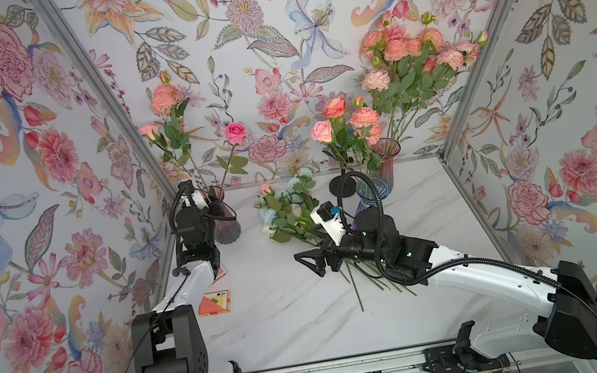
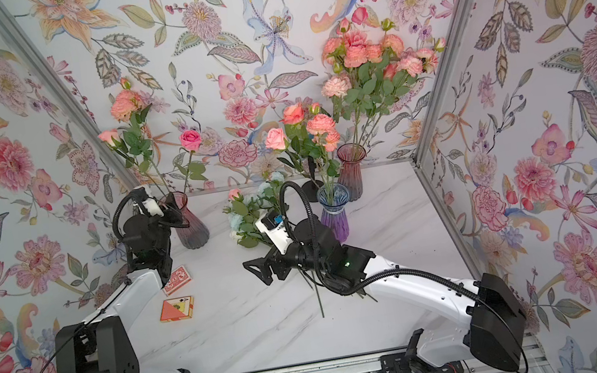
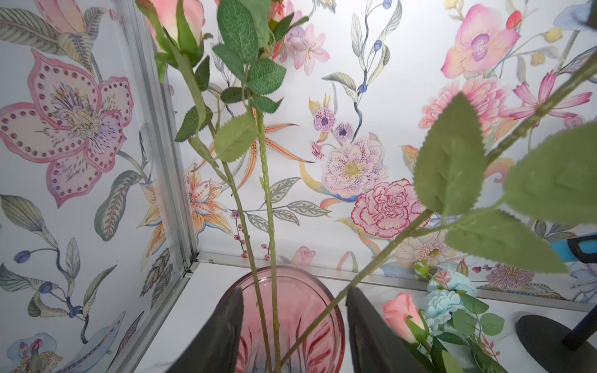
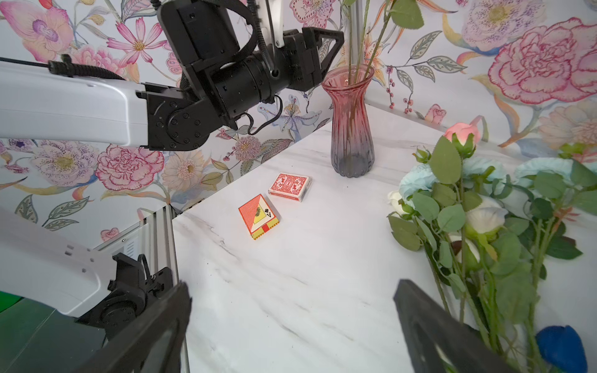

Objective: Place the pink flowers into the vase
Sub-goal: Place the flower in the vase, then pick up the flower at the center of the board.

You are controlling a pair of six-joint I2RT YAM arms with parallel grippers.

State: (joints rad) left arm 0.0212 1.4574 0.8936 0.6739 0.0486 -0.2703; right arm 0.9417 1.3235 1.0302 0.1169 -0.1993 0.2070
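My left claw (image 3: 295, 289), low in the left wrist view, stands parted at the vase (image 3: 303, 306) mouth, clear of the pink flowers (image 3: 237, 29) upright inside so they can settle, I judge, while my right claw (image 4: 292, 285) gapes empty over the surface (image 4: 323, 252), ready beside the bunch (image 4: 468, 210).

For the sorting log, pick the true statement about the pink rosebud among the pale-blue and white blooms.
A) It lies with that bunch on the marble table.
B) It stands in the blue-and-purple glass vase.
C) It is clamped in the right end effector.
A: the pink rosebud lies in the bunch of pale-blue and white blooms on the white marble table. The right end effector is open and empty beside the stems.
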